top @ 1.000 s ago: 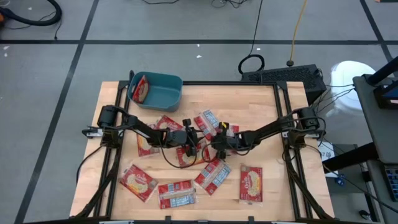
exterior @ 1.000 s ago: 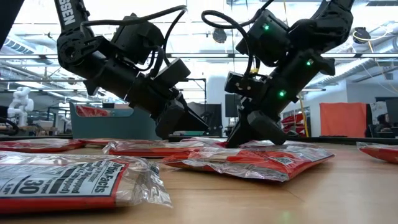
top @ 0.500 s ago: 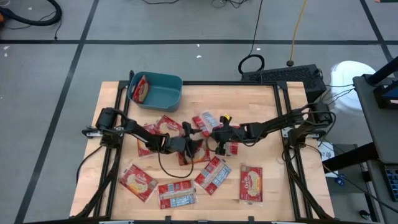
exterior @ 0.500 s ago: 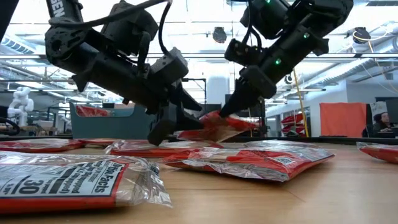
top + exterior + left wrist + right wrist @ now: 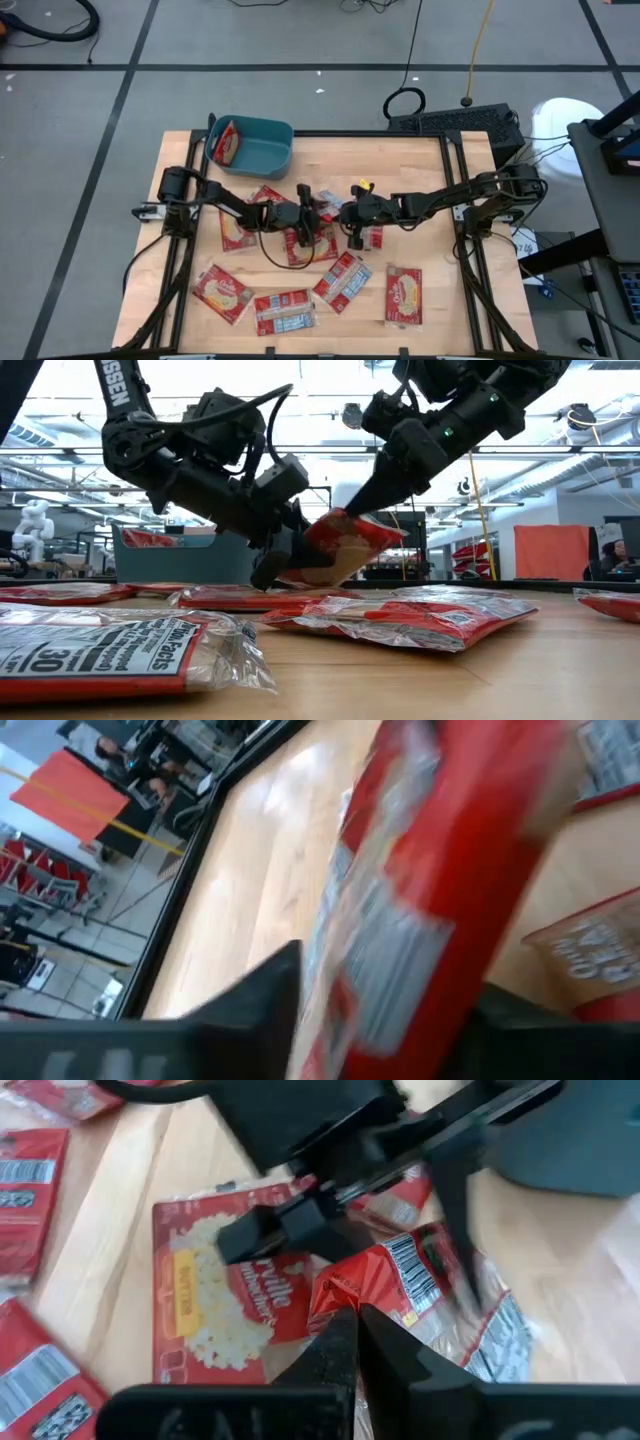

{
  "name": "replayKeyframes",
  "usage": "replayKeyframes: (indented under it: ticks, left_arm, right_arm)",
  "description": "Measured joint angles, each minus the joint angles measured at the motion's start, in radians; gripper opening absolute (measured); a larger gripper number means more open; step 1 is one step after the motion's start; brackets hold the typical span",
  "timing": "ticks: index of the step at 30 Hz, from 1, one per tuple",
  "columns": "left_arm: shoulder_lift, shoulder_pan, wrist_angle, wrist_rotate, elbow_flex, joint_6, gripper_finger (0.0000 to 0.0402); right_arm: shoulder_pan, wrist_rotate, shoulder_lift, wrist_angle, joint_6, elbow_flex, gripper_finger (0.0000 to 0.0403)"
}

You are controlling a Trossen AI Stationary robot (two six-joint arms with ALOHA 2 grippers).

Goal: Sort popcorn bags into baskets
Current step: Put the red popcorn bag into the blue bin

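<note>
Both grippers meet over the middle of the table on one popcorn bag (image 5: 345, 550) held up off the wood — the right gripper (image 5: 350, 512) pinches its top corner with fingers squeezed shut, while the left gripper (image 5: 288, 555) has its fingers partly open at the bag's lower edge. The other bags (image 5: 404, 296) lie scattered flat around them, and the teal basket (image 5: 262, 157) sits at the far left corner with one bag (image 5: 227, 145) inside.

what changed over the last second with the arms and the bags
The right gripper, shut on a popcorn bag, lifted it off the pile at mid-table; the left gripper stayed partly open by its lower end. The basket and the other bags stayed put.
</note>
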Motion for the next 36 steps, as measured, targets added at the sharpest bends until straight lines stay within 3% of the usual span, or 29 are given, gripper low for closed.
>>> replayKeyframes:
  ticks: [6, 13, 17, 22, 25, 31, 36]
  left_arm:
    - [0.0, -0.006, 0.036, -0.017, 0.0, -0.098, 0.0029]
    - [-0.039, -0.006, 0.052, -0.016, 0.0, -0.269, 0.0042]
    - [-0.131, -0.006, -0.006, -0.011, -0.001, -0.365, 0.007]
    - [-0.253, -0.003, -0.084, 0.035, 0.0, -0.467, 0.0077]
    - [-0.319, -0.001, -0.14, 0.069, -0.002, -0.52, 0.0078]
    - [-0.375, 0.004, -0.164, 0.148, 0.0, -0.553, 0.0071]
    - [-0.374, 0.006, -0.196, 0.176, 0.0, -0.543, 0.0029]
  right_arm:
    - [-0.01, 0.035, -0.031, 0.016, -0.007, 0.0, 0.0001]
    - [0.015, 0.213, -0.15, -0.016, -0.033, 0.0, 0.0052]
    - [0.049, 0.343, -0.237, -0.049, -0.02, -0.014, 0.0095]
    - [0.084, 0.427, -0.327, -0.027, 0.07, -0.109, 0.0136]
    - [0.101, 0.445, -0.353, 0.109, 0.126, -0.21, 0.0153]
    - [0.108, 0.416, -0.311, 0.579, 0.171, -0.429, 0.0176]
    - [0.107, 0.414, -0.258, 0.684, 0.222, -0.477, 0.0183]
